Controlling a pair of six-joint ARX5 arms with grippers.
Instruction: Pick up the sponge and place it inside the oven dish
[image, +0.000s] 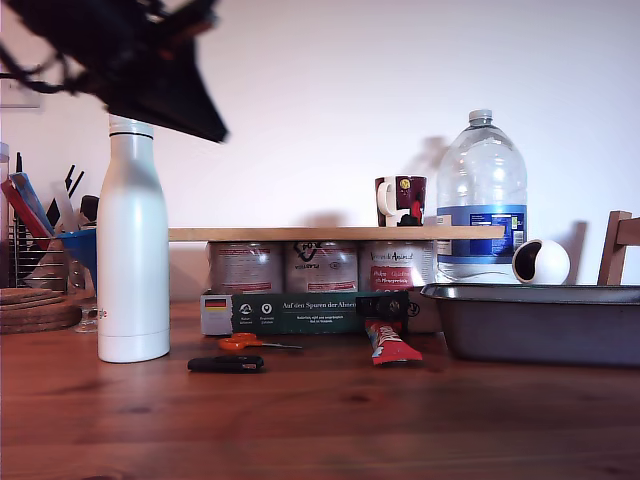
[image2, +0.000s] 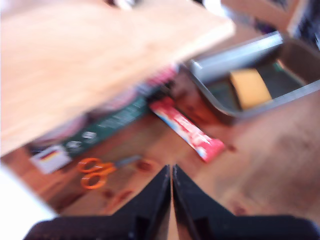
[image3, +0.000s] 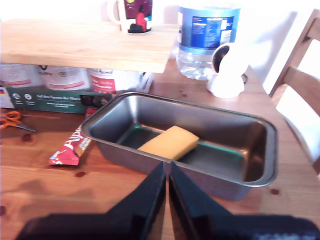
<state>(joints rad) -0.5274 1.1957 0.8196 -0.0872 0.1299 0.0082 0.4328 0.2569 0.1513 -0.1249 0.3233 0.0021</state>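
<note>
My second end effector (image3: 167, 175) is clenched on nothing, held well back from the dark grey metal oven dish (image3: 260, 150). My first end effector (image2: 171, 180) is also clenched empty, above the wooden tabletop (image2: 270, 165) near the orange-handled scissors (image2: 95, 171) and the red snack bar wrapper (image2: 187, 130). The yellow foam sponge (image3: 169, 143) lies flat on the dish floor, so the placing looks done; next call is likely just keeping both arms clear of the rim

Plain white wall (image: 320, 110) behind, reddish-brown wooden table (image: 320, 420) in front, wooden chair (image: 620, 250) at the exterior view's right edge, soft even light
</note>
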